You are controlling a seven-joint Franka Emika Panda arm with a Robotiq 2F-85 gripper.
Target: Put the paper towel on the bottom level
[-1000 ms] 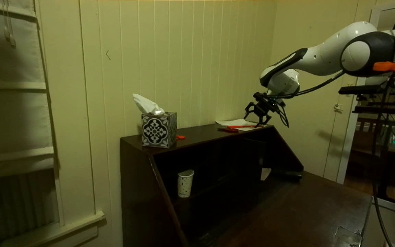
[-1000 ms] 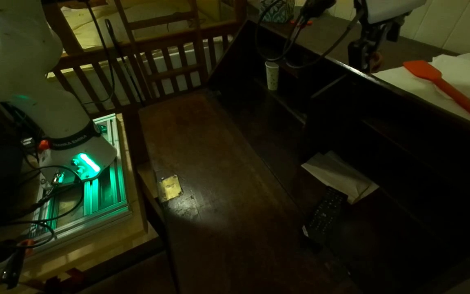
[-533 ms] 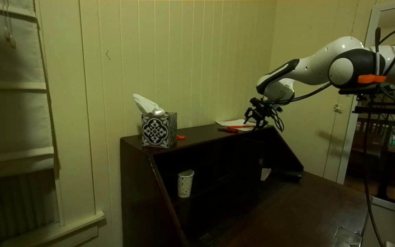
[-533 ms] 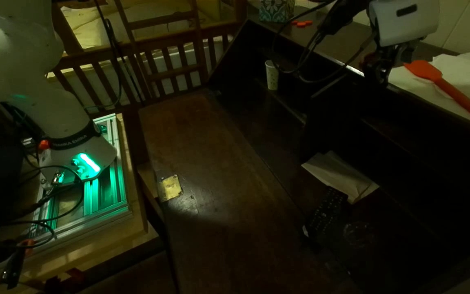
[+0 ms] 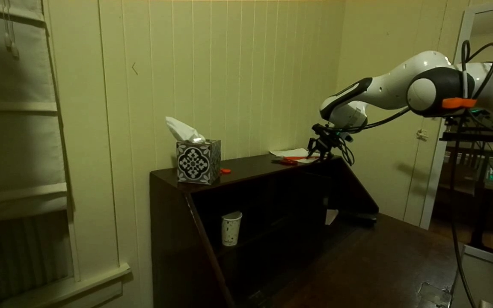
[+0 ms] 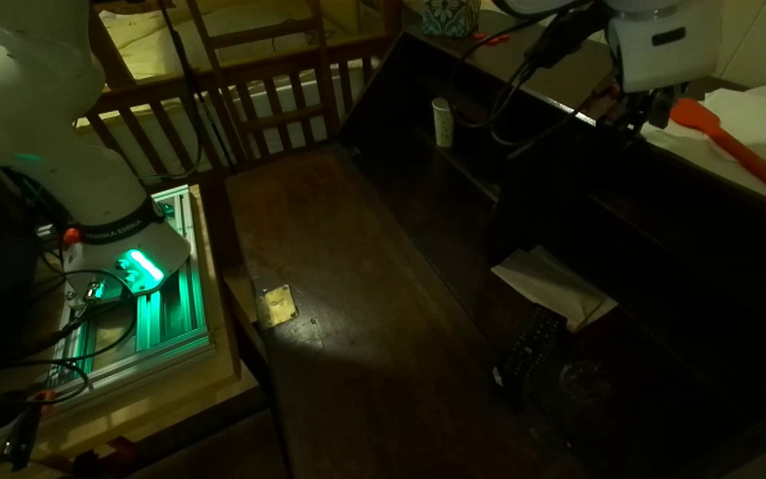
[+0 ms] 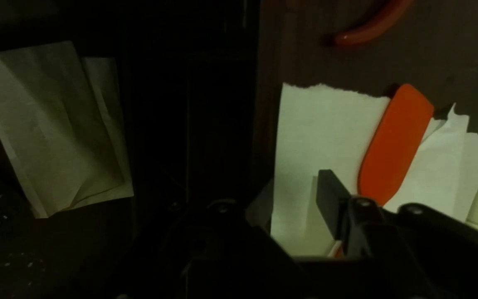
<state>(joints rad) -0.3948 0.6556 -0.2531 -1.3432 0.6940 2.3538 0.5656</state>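
The paper towel (image 7: 326,116) lies flat on the cabinet's top board, its torn edge and near side showing in the wrist view; both exterior views show it too, as a white sheet (image 5: 288,152). My gripper (image 7: 298,187) is low over its near side, jaws partly apart. One finger (image 7: 331,199) stands above the sheet; the opposite one is just past the sheet's near edge, by the board's front edge. A strip of paper shows between them, ungripped; contact is unclear. In an exterior view the gripper (image 6: 632,130) is dark and partly hidden. The bottom level (image 6: 370,266) spreads broad and brown below.
A red spatula (image 7: 396,141) rests across the paper towel. Beside it lies a red-handled tool (image 7: 376,29). A patterned tissue box (image 5: 193,164) and small orange pieces (image 5: 225,171) share the top board. Lower down are a cup (image 6: 443,124), a folded paper (image 6: 549,286) and a black keypad (image 6: 532,342).
The arm has come down, bringing my gripper close to the paper towel. Its fingers have drawn nearer to each other. The paper towel and spatula have not visibly moved.
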